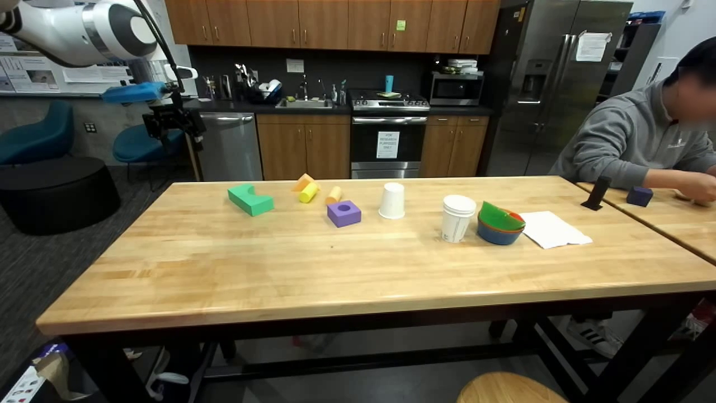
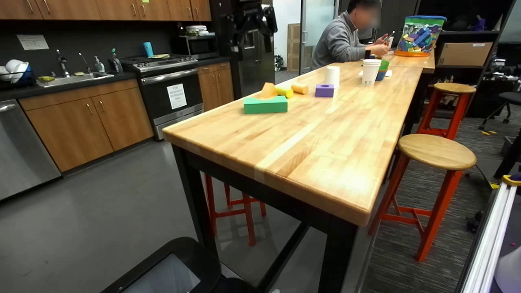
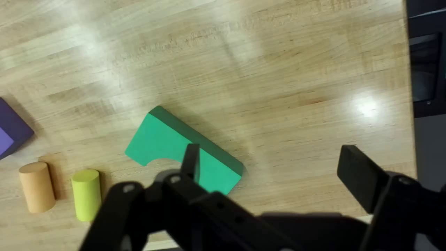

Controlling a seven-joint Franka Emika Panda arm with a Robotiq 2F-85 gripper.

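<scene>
- I had the claw (image 3: 271,160) up over the table (image 3: 296,90), its jaws wide apart with nothing gripped between them.
- The nearest thing was the green block (image 3: 167,139), lying on the table; in the wrist view 1 jaw covered part of it, but in both exterior views the claw hung high, well apart from it.
- By my judgement the handling was at its start: nothing was gripped or lifted, so all of it was left to do.
- Near the green block lay a yellow cylinder (image 3: 87,195), then a tan cylinder (image 3: 37,190), with a purple block (image 3: 14,125) close by.
- In an exterior view, an orange block (image 1: 304,182) sat by the yellow cylinder.
- Farther along stood 1 upturned white cup (image 1: 392,201), a stack of paper cups (image 1: 456,221) and a blue bowl (image 1: 499,235).
</scene>
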